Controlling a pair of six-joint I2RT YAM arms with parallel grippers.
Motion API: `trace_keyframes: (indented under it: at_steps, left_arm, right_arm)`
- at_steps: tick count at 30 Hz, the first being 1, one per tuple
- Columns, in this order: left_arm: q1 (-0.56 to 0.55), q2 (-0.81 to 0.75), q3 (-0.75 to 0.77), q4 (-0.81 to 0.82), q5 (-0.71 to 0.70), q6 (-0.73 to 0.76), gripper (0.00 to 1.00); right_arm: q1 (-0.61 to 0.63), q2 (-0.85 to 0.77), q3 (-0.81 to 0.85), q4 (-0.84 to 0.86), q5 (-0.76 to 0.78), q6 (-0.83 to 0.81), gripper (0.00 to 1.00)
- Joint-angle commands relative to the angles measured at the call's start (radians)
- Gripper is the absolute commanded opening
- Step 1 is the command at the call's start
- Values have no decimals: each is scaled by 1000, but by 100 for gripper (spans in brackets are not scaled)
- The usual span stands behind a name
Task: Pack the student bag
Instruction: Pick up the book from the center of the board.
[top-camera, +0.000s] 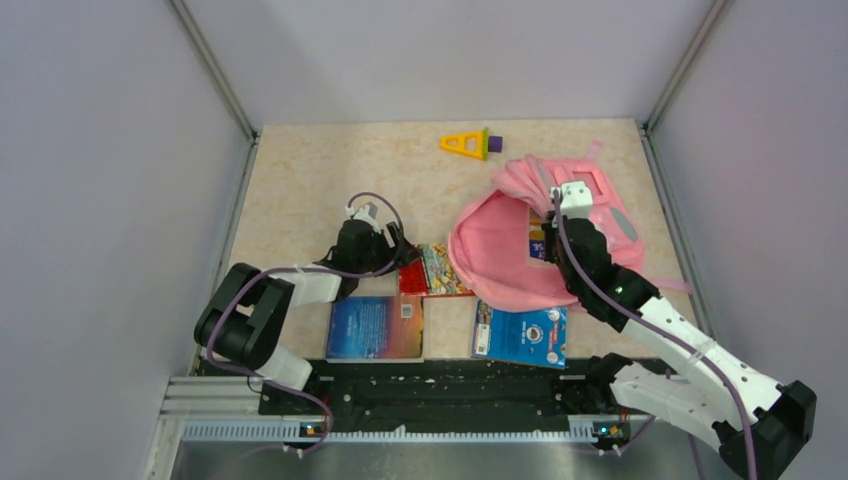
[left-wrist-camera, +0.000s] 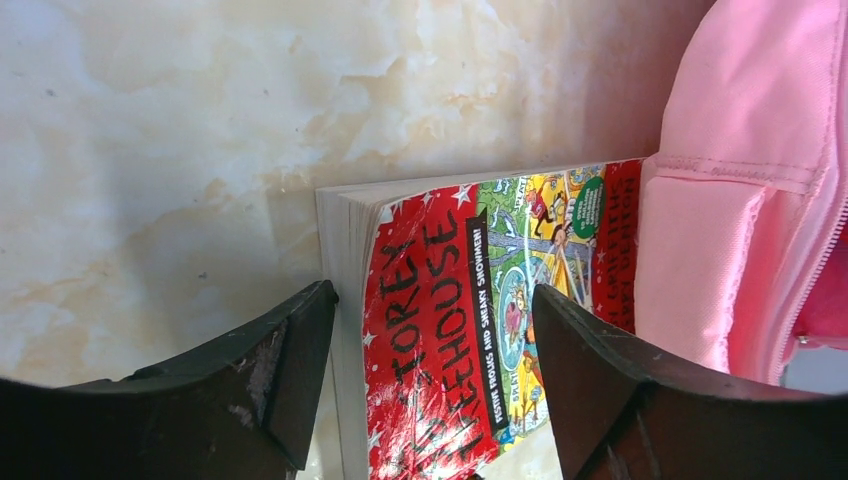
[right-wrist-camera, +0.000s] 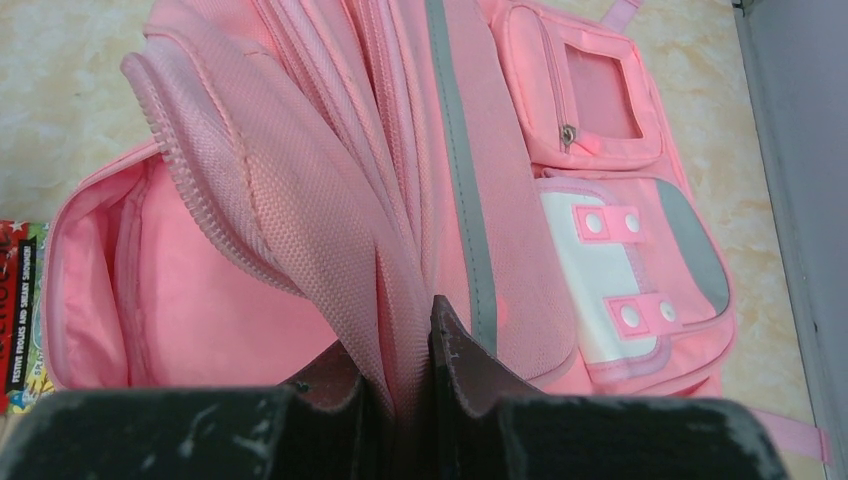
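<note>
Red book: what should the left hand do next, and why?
Probably lower the left hand and close on the page edge of the red book. The hand is open, one finger beside that edge, one over the cover; the right hand grips the bag by its flap, mouth open beside the book.

The red book (left-wrist-camera: 440, 330) reads "TOREY", "REEHOUSE" and "FESTIVE FROLICS AND SNEAKY SNOWMEN!"

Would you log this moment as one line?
left tool open over Treehouse book | right tool shut on unzipped student bag
</note>
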Motion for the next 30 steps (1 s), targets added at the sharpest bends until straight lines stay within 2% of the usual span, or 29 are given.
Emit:
trace_keyframes:
  at_steps: [1, 5, 11, 19, 21, 23, 27, 28, 30]
  left_arm:
    - [-27, -42, -25, 179, 102, -112, 74]
    - [-55, -95, -27, 237, 126, -149, 70]
    - [-88, -130, -20, 228, 113, -131, 67]
    - [-97, -53, -10, 219, 126, -136, 49]
    - [-98, -49, -4, 208, 118, -138, 43]
    - [-99, -56, 0, 192, 108, -134, 33]
    - [-101, -87, 15, 128, 71, -108, 12]
    - [-101, -98, 17, 112, 62, -103, 4]
    - [-100, -118, 19, 84, 44, -88, 0]
  right_arm:
    - [-1, -26, 21, 130, -2, 46, 0]
    - [-1, -22, 20, 132, -3, 46, 0]
    - [-1, -17, 16, 135, -1, 47, 0]
    - [0, -19, 18, 133, -3, 43, 0]
    - [0, -20, 18, 134, -2, 44, 0]
    - [-1, -20, 19, 135, -3, 41, 0]
    - [-1, -19, 19, 137, -3, 42, 0]
    - [-1, -17, 19, 138, -3, 42, 0]
    - [-1, -18, 18, 138, -3, 42, 0]
